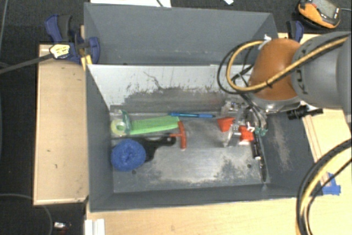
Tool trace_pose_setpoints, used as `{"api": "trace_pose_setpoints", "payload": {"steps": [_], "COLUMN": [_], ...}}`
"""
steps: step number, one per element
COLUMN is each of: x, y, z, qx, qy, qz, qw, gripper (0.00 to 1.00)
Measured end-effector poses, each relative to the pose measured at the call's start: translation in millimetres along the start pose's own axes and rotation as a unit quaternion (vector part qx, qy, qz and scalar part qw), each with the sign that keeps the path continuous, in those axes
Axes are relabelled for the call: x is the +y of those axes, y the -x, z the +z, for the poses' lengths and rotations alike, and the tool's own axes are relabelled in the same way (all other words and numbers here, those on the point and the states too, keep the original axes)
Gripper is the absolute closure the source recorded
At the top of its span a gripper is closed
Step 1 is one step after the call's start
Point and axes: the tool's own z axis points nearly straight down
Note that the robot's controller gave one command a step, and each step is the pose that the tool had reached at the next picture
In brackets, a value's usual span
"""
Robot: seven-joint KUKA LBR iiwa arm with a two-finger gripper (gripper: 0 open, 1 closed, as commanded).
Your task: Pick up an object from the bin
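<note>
Orange-red small piece [225, 124], angular, right bin floor [192, 165], beside end effector [242, 134]

Grey bin [192, 165] holds green tool [151, 125], blue ball [128, 154].

The grey metal arm [324, 71], with orange-covered wrist [278, 69] and looped cables [224, 70], reaches in from the right, gripper [241, 130] pointing down.

Blue fuzzy ball [128, 155], green brush [151, 125], blue pen [192, 115], grey bin [176, 36]
</note>
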Motion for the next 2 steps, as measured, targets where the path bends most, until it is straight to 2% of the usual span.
{"api": "trace_pose_setpoints", "payload": {"steps": [1, 2], "x": [0.0, -0.1], "y": [0.4, 1.0], "z": [0.0, -0.9], "qx": [-0.0005, -0.0013], "qy": [0.0, 0.0], "qz": [0.013, 0.001], "qw": [0.9999, 1.0], "gripper": [0.0, 1.0]}}
